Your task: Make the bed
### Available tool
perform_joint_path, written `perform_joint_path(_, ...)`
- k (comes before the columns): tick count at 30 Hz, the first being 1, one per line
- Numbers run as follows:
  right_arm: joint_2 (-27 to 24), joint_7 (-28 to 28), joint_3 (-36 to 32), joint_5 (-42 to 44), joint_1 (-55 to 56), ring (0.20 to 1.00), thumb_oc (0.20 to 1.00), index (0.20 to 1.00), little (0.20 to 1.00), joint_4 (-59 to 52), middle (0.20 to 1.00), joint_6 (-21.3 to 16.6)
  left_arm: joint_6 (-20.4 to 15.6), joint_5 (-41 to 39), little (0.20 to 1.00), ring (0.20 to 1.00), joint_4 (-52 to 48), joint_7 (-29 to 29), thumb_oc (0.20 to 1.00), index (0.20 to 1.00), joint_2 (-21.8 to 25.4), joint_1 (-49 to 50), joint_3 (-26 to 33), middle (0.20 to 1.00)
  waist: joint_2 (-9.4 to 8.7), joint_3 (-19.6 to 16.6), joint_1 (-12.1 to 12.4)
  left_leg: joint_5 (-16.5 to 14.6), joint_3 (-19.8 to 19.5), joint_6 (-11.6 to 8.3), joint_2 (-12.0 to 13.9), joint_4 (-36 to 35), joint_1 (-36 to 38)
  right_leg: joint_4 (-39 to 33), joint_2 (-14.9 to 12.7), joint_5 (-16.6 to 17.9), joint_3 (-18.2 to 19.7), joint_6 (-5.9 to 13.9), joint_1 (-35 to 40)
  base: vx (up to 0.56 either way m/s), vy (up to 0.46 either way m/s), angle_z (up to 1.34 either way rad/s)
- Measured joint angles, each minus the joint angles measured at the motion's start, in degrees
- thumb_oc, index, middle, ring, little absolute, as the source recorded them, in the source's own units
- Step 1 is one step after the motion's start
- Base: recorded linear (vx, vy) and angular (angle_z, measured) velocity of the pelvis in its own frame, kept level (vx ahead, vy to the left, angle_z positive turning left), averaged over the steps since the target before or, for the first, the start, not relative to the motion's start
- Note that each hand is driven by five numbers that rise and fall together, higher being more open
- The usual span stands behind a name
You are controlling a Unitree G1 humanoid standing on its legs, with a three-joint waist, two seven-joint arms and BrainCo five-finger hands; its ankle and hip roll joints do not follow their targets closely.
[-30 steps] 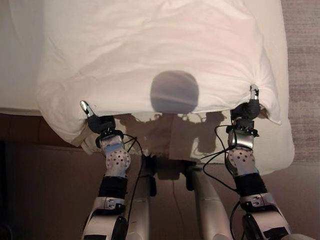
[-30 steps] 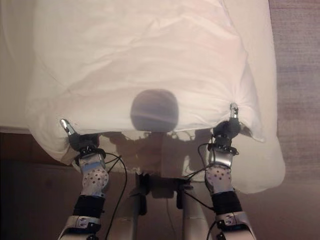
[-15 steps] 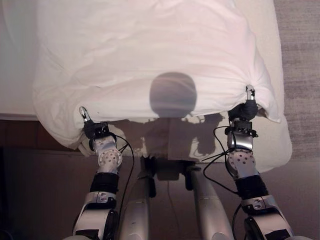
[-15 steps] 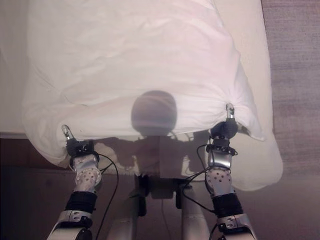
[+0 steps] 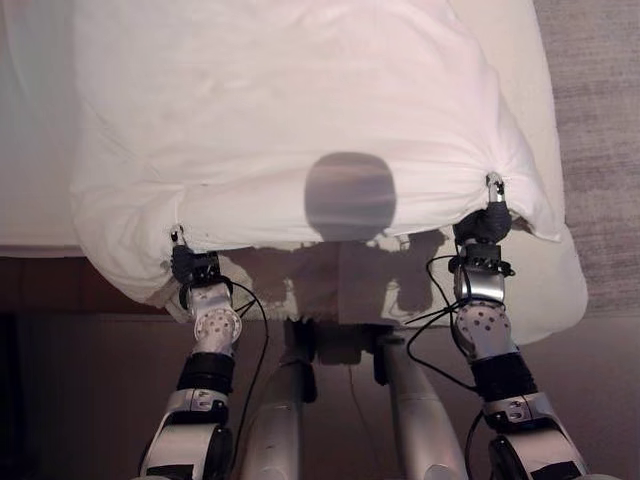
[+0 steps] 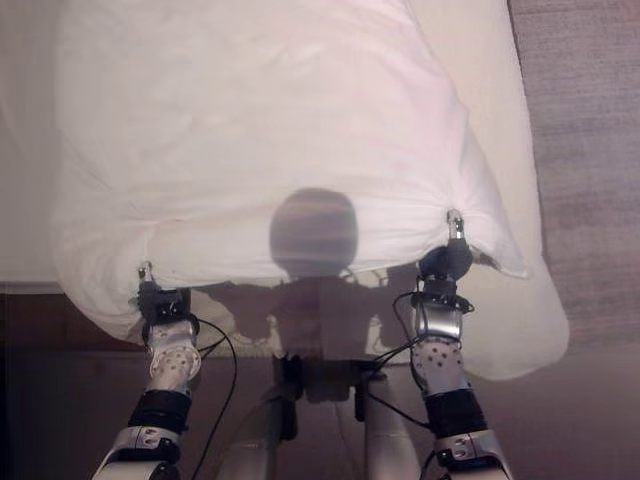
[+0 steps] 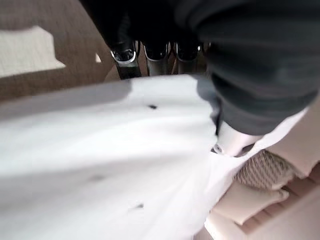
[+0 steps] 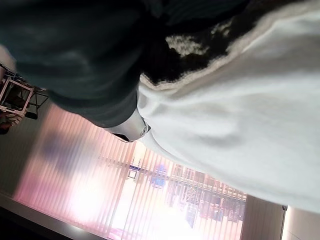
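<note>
A white duvet [image 5: 290, 110] lies puffed over the bed, its near edge lifted and bunched at both corners. My left hand [image 5: 190, 266] grips the near left corner, its fingers [image 7: 156, 50] curled over the white cloth. My right hand [image 5: 485, 225] holds the near right corner, with cloth gathered into a pinch around it and one silver finger [image 8: 131, 131] pressed against the fabric. Both hands sit at the bed's foot edge, about level with each other. Most of each hand is in plain view below the cloth.
A cream mattress [image 5: 560, 290] shows under the duvet at the right and runs off to the left [image 5: 30, 150]. Grey carpet [image 5: 600, 120] lies beyond the bed's right side. A dark brown bed base [image 5: 60, 290] runs below the near edge at the left.
The whole view has shifted a little. My left hand has closed its fingers on the duvet corner. The right hand keeps its hold.
</note>
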Motion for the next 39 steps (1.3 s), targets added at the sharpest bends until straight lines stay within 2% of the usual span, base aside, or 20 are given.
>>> perform_joint_path(8,-0.92,0.01,-0.12,-0.01,3.01,0.2,0.2,0.2,0.2,2.08,0.2,0.03,-1.5,0.04,0.2,0.2,-3.87,-1.7,0.2,0.2,-3.2,3.54,-0.34,0.2,-0.19,0.06,0.04,0.17,-2.97,-0.78,-0.61,2.78,3.22,3.89,-0.21,-1.61,-1.32,-0.31,3.63,-0.03,-0.149,0.13)
perform_joint_path(12,-1.16,0.02,-0.03,-0.02,3.14,0.2,0.2,0.2,0.2,3.35,0.2,1.0,-2.92,0.22,0.2,0.2,-11.68,-1.67,0.2,0.2,-3.8,7.83,-0.31,0.2,-2.31,0.11,0.21,-1.31,-7.83,-1.1,0.67,3.88,4.07,5.25,-1.33,-4.04,0.3,-3.63,3.53,0.0,0.083,0.1)
perform_joint_path(15,-0.29,0.14,-0.04,-0.01,4.65,0.2,0.2,0.2,0.2,3.59,0.2,1.04,-4.42,1.96,0.2,0.2,-12.66,-1.44,0.2,0.2,-3.87,7.35,-0.32,0.2,-4.36,0.23,-0.01,-2.65,-13.02,-3.08,7.39,0.49,6.32,4.51,-0.59,-2.9,0.67,-2.86,3.15,-0.02,0.365,0.09)
perform_joint_path(16,-0.35,0.34,-0.27,0.02,5.05,0.2,0.2,0.2,0.2,4.3,0.2,0.99,-4.45,2.41,0.2,0.2,-12.66,-1.32,0.2,0.2,-4.02,7.13,-0.77,0.2,-4.45,0.28,-0.25,-2.92,-11.79,-4.18,12.07,-2.6,6.66,4.69,-0.58,-2.72,0.4,-1.43,2.44,0.0,0.484,0.08)
perform_joint_path(18,-0.43,0.16,-0.98,0.09,5.74,0.2,0.2,0.2,0.2,4.64,0.2,0.78,-4.36,2.41,0.2,0.2,-12.58,-1.26,0.2,0.2,-4.0,7.14,-2.39,0.2,-4.21,0.32,-0.2,-3.07,-9.19,-4.41,14.03,-6.34,7.19,4.47,-1.67,-1.9,0.47,-0.3,1.8,-0.01,0.696,0.01)
perform_joint_path(20,-0.59,-0.26,-1.09,0.12,5.98,0.2,0.2,0.2,0.2,4.09,0.2,0.27,-4.36,2.41,0.2,0.2,-12.99,-1.29,0.2,0.2,-3.77,6.86,-3.29,0.2,-3.81,0.29,-0.88,-3.23,-7.48,-4.01,11.7,-5.09,7.02,3.32,-3.58,-0.81,0.4,1.96,1.81,0.01,0.73,-0.1)
perform_joint_path(21,-0.65,-0.19,-1.43,0.07,6.83,0.2,0.2,0.2,0.2,4.1,0.2,-0.05,-4.31,2.38,0.2,0.2,-13.26,-1.8,0.2,0.2,-3.78,6.49,-3.71,0.2,-3.26,0.32,-1.35,-0.43,-8.97,-6.7,9.95,-3.56,6.72,1.99,-4.25,0.19,1.64,3.45,1.95,0.02,0.741,-0.07)
perform_joint_path(22,-0.32,-0.31,-1.68,0.27,7.21,0.2,0.2,0.2,0.2,3.58,0.2,-0.16,-4.27,2.24,0.2,0.2,-13.26,-1.78,0.2,0.2,-3.56,6.03,-4.5,0.2,-3.3,0.35,-1.16,-0.58,-8.72,-6.98,8.07,-1.76,5.16,0.31,-6.16,1.09,2.05,4.83,2.19,0.11,1.07,0.28)
perform_joint_path(23,-1.81,-0.34,-3.42,0.58,8.43,0.2,0.2,0.2,0.2,2.05,0.2,-0.51,-3.68,2.31,0.2,0.2,-13.2,-1.81,0.2,0.2,-4.19,4.69,-7.09,0.2,-2.39,0.51,-2.42,-0.32,-4.41,-6.1,5.13,1.26,3.14,-2.96,-11.11,2.47,0.86,5.9,3.75,0.08,0.628,0.5)
perform_joint_path(24,-1.97,-0.38,-3.48,0.72,8.94,0.2,0.2,0.2,0.2,2.29,0.2,-0.76,-3.49,2.33,0.2,0.2,-13.59,-1.95,0.2,0.2,-4.2,4.45,-7.68,0.2,-2.27,0.6,-3.01,-0.53,-3.59,-4.96,3.96,1.65,3.0,-4.47,-12.24,2.97,1.81,6.6,4.67,0.14,0.858,0.58)
perform_joint_path(26,-1.03,-0.66,-2.59,0.57,11.08,0.2,0.2,0.2,0.2,2.82,0.2,-0.46,-2.82,3.37,0.2,0.2,-12.18,-3.3,0.2,0.2,-2.7,7.73,-9.08,0.2,-1.15,0.99,-2.62,-5.0,1.87,-0.06,1.4,8.22,3.56,-12.33,-17.52,10.95,-2.71,4.7,9.74,0.04,0.535,-0.19)
perform_joint_path(27,-0.48,-0.69,-2.38,0.56,11.54,0.2,0.2,0.2,0.2,2.89,0.2,-0.42,-2.84,3.4,0.2,0.2,-12.46,-3.29,0.2,0.2,-2.78,8.81,-8.89,0.2,-1.0,0.86,-1.78,-5.62,2.81,0.4,1.46,7.72,4.56,-14.33,-18.24,11.59,-3.16,4.04,10.54,-0.03,0.613,-0.8)
perform_joint_path(29,0.06,-0.64,-2.06,0.49,11.21,0.2,0.2,0.2,0.2,2.35,0.2,-0.28,-3.16,3.72,0.2,0.2,-13.55,-3.33,0.2,0.2,-2.65,9.26,-8.58,0.2,-0.12,0.58,-1.04,-6.77,2.27,1.86,-0.19,8.17,3.58,-11.13,-16.58,9.2,-1.66,4.77,10.97,-0.06,0.416,-0.62)
perform_joint_path(30,0.82,-0.74,-1.9,0.47,11.14,0.2,0.2,0.2,0.2,1.9,0.2,-0.13,-3.21,4.48,0.2,0.2,-14.04,-3.28,0.2,0.2,-2.71,9.52,-8.36,0.2,-0.42,0.48,0.33,-5.87,1.35,2.52,-1.39,7.2,3.41,-6.05,-13.09,5.25,-2.58,6.96,8.23,-0.04,0.18,-0.52)
perform_joint_path(31,0.88,-0.77,-1.53,0.44,11.01,0.2,0.2,0.2,0.2,1.88,0.2,-0.08,-3.06,4.49,0.2,0.2,-14.33,-2.99,0.2,0.2,-2.7,9.91,-8.02,0.2,-0.3,0.33,0.01,-5.58,1.78,3.23,-2.19,6.25,3.31,-4.89,-10.02,4.4,-3.26,6.32,7.96,-0.05,0.259,-0.51)
perform_joint_path(32,0.41,-0.8,-0.5,0.36,10.59,0.2,0.2,0.2,0.2,1.81,0.2,-0.12,-2.79,4.55,0.2,0.2,-15.3,-2.36,0.2,0.2,-3.04,10.19,-6.93,0.2,-0.33,0.36,-0.31,-3.84,0.66,3.38,-2.64,4.45,3.35,2.2,-5.68,-0.44,-2.4,5.09,5.83,-0.02,0.103,-0.04)
perform_joint_path(33,-0.05,-0.83,-0.15,0.35,11.02,0.2,0.2,0.2,0.2,1.82,0.2,-0.15,-2.58,4.56,0.2,0.2,-15.57,-2.07,0.2,0.2,-3.42,10.26,-7.02,0.2,-0.39,0.1,-0.77,-3.26,1.04,3.32,-3.17,3.58,3.42,0.64,-3.26,-1.13,-3.22,0.22,6.83,0.0,0.165,0.15)
perform_joint_path(34,-0.44,-0.87,0.05,0.19,11.04,0.2,0.2,0.2,0.2,2.44,0.2,-0.08,-2.37,4.58,0.2,0.2,-16.32,-1.88,0.2,0.2,-3.63,10.51,-6.88,0.2,-0.09,0.3,-1.95,-2.92,0.79,3.66,-3.48,3.31,3.35,0.99,-1.24,-0.95,-1.46,-0.39,7.2,-0.02,0.128,0.31)
perform_joint_path(35,-0.35,-1.31,0.75,-0.08,11.02,0.2,0.2,0.2,0.2,2.84,0.2,-0.07,-1.66,4.6,0.2,0.2,-17.0,-1.6,0.2,0.2,-3.2,10.58,-6.88,0.2,-0.94,0.32,-3.05,-2.54,0.34,3.74,-3.96,2.89,4.06,3.37,1.71,-2.93,0.37,1.1,7.47,-0.03,0.11,0.15)
perform_joint_path(39,-1.25,-1.3,2.16,-1.77,10.28,0.2,0.2,0.2,0.2,2.41,0.2,-0.06,-1.41,5.41,0.2,0.2,-19.27,-1.19,0.2,0.2,-2.91,11.84,-6.77,0.2,-1.75,-0.19,-1.81,-1.09,3.03,3.67,-3.8,-0.66,5.72,0.03,1.26,-0.51,-0.99,-2.9,7.71,-0.02,0.019,-0.33)
